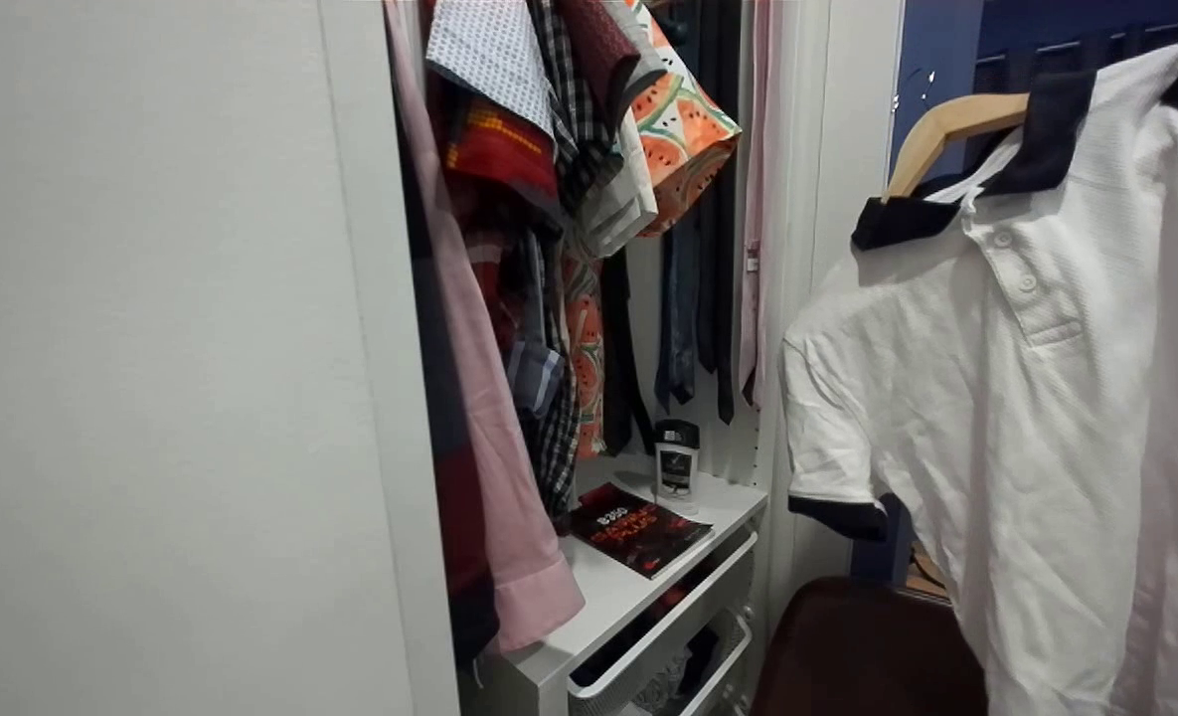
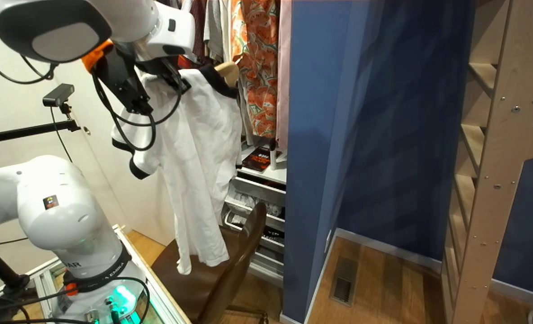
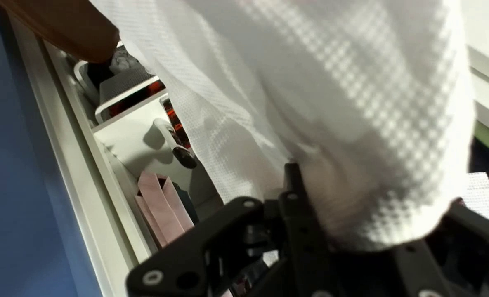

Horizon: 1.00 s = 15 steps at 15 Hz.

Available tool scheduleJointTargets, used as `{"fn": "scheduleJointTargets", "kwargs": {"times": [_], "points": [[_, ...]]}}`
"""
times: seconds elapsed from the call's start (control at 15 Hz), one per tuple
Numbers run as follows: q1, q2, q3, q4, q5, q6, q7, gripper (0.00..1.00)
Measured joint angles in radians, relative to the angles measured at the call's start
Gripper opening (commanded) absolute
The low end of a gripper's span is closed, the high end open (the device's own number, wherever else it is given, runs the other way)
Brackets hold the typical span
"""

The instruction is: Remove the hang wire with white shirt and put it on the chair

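The white shirt (image 1: 1056,418) with dark collar and cuffs hangs from my gripper (image 2: 176,83), outside the wardrobe; it also shows in an exterior view (image 2: 194,157). The tan hang wire (image 1: 961,124) is inside its collar and tilted; its end shows in an exterior view (image 2: 228,72). Its hook is not clearly seen. In the wrist view my gripper (image 3: 331,177) is shut on shirt cloth at the shoulder; the cloth hides one fingertip. The brown chair (image 2: 253,238) stands below. The shirt's lower end hangs over the seat; I cannot tell whether it touches.
Hanging clothes (image 1: 688,129) fill the wardrobe behind the shirt. A shelf (image 1: 579,617) carries a booklet (image 1: 638,527) and a deodorant stick (image 1: 676,467), with wire drawers (image 2: 253,202) below. A blue wall (image 2: 315,135) stands beside the wardrobe. A camera arm (image 2: 28,132) is near the robot.
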Motion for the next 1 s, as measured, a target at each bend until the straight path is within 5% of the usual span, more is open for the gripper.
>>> {"fn": "scheduleJointTargets", "kwargs": {"times": [1.0], "points": [[-0.004,0.086,-0.109,-0.111,0.003,0.079,-0.101,0.02]]}}
